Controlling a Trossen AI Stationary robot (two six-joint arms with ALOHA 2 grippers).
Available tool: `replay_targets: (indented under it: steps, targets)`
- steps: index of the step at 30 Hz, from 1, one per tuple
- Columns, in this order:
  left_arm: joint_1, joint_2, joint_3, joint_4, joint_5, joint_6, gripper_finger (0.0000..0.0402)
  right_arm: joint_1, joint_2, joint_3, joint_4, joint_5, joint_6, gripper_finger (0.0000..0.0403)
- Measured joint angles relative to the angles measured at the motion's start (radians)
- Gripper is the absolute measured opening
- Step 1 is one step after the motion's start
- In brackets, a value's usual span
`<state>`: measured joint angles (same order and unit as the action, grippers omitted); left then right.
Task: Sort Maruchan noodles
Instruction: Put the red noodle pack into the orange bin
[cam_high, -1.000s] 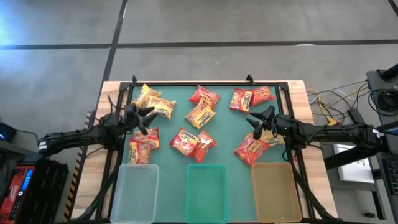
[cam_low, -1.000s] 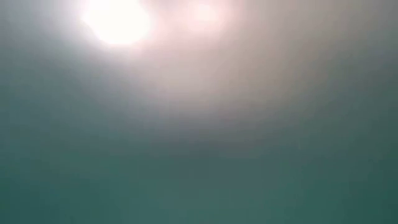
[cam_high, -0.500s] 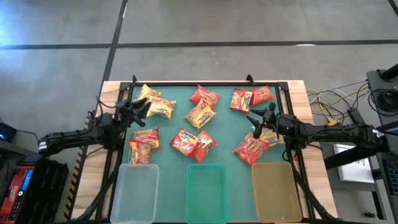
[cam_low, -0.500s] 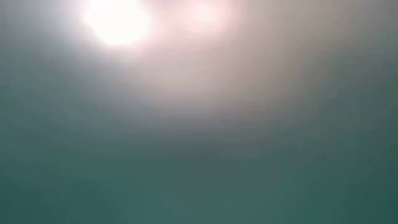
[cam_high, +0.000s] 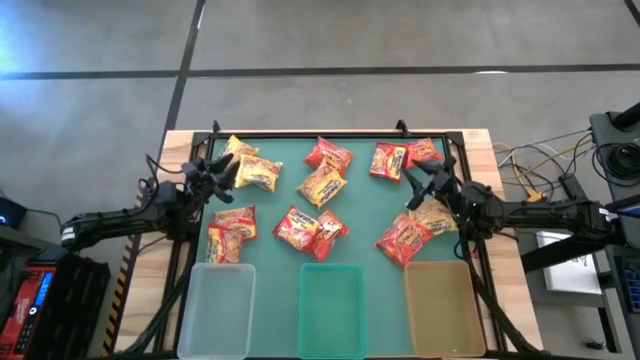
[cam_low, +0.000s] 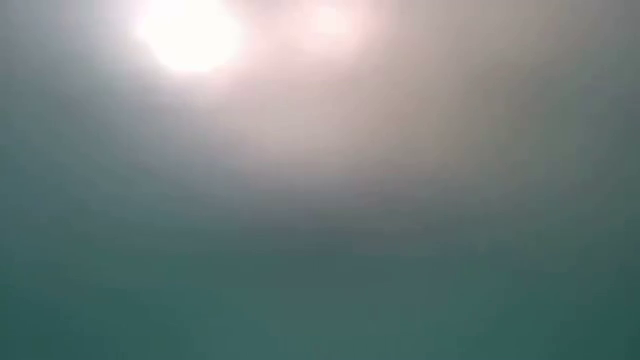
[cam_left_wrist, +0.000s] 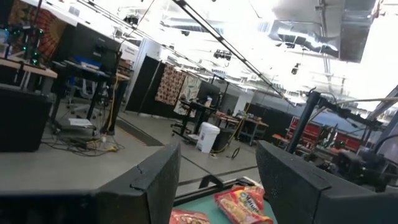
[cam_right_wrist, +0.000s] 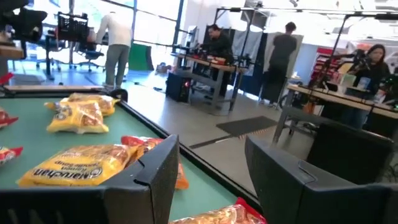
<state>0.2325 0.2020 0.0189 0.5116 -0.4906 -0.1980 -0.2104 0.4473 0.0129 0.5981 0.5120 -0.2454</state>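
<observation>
Left hand (cam_high: 222, 172) fingers apart, empty, over the bench's (cam_high: 180, 150) left side beside two yellow packets (cam_high: 248, 165). Right hand (cam_high: 418, 182) likewise parted, holding nothing, over the right side near a red-orange pair (cam_high: 402, 156). Maruchan noodles (cam_high: 322, 184) strewn across the green mat (cam_high: 362, 205): more packets at centre, lower left (cam_high: 231, 231) and lower right (cam_high: 408, 236). Three trays along the near edge: clear (cam_high: 216, 308), green (cam_high: 331, 309), tan (cam_high: 442, 306), all holding no packets. Nothing between either hand and its nearest packets. Low view washed out, unreadable. People at desks (cam_right_wrist: 214, 43) in the room beyond.
</observation>
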Motion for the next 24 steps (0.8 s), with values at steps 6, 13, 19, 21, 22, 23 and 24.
replay_targets:
  steps: [6,13,19,21,22,23,24]
  targets:
    - [0.000,0.004,0.000,0.013,0.001,0.003,0.0194,0.000,0.000,0.000,0.021,0.038,-0.034,0.0176]
    - [0.000,0.008,0.000,0.013,0.001,0.003,0.0194,0.000,0.000,0.000,0.013,0.034,0.069,0.0176]
    - [0.000,0.027,0.000,0.013,0.001,0.002,0.0194,0.000,0.000,0.000,0.018,0.031,0.068,0.0176]
    - [0.000,0.034,0.000,0.013,0.001,-0.001,0.0194,0.000,0.000,0.000,0.018,0.031,0.089,0.0176]
    - [0.000,0.037,0.000,0.013,0.001,0.000,0.0194,0.000,0.000,0.000,0.017,0.031,0.096,0.0176]
    - [0.000,0.040,0.000,0.013,0.001,0.006,0.0194,0.000,0.000,0.000,0.018,0.031,0.098,0.0176]
    - [0.000,0.042,0.000,0.016,0.001,0.013,0.0194,0.000,0.000,0.000,0.018,0.031,0.097,0.0176]
